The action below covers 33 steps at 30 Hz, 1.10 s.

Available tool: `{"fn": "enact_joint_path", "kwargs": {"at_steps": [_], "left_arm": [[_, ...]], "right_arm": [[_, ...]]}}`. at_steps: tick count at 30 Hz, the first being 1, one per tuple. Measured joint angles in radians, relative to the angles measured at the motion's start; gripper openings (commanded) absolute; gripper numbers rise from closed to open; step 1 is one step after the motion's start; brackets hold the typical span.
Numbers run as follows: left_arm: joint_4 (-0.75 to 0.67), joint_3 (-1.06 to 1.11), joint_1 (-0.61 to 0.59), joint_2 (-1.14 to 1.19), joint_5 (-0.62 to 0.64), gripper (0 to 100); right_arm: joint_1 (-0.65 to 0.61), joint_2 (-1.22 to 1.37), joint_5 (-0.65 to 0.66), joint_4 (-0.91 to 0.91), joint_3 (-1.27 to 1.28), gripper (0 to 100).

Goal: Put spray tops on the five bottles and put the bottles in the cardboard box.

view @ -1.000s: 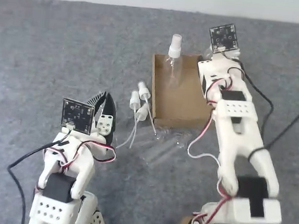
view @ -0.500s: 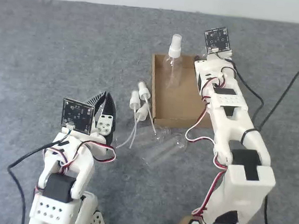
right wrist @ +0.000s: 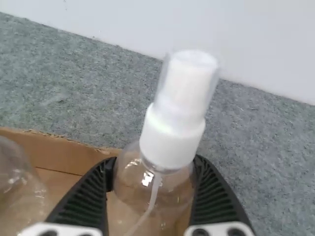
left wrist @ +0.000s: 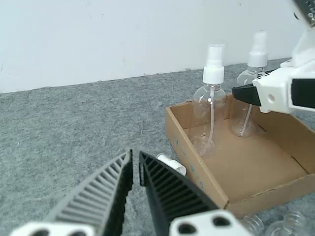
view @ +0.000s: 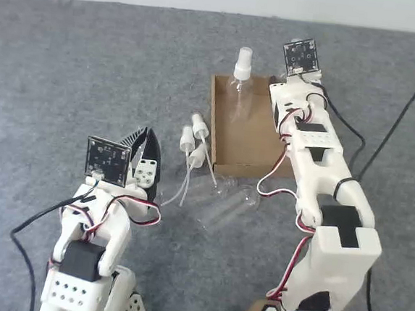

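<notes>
Right wrist view has the right pincer (right wrist: 156, 173) closed on a clear bottle (right wrist: 165, 147) with a white spray top. One black ribbed finger presses each side of the bottle's shoulder, and the nozzle stands straight up between and above them. The bottle is upright inside the cardboard box (right wrist: 59, 147), close to its far wall, with grey carpet (right wrist: 266, 142) beyond. From the left wrist view, this held bottle stands in the far right part of the box. A second capped bottle (left wrist: 210, 103) stands free beside it, nearer the box's far left corner and apart from the pincer. The left pincer (left wrist: 136, 164) sits well above the carpet, well short of the box. Its toothed fingers are drawn almost together, leaving only a thin slit at the tips, and hold nothing. Three loose spray tops (view: 193, 138) lie on the carpet just outside the box's left wall, between that pincer and the box. Capless bottles (view: 225, 201) lie on their sides just beside the box's near edge.
</notes>
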Motion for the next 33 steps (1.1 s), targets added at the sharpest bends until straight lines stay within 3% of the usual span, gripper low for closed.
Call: {"fn": "enact_joint_path", "kwargs": {"at_steps": [6, 16, 33], "left_arm": [[0.0, 0.0, 0.0, 0.0, 0.0, 1], [0.0, 0.0, 0.0, 0.0, 0.0, 1], [0.0, 0.0, 0.0, 0.0, 0.0, 1]], "right_arm": [[0.0, 0.0, 0.0, 0.0, 0.0, 1.3], [0.0, 0.0, 0.0, 0.0, 0.0, 19.5], [0.0, 0.002, 0.0, 0.0, 0.0, 20.3]]}}
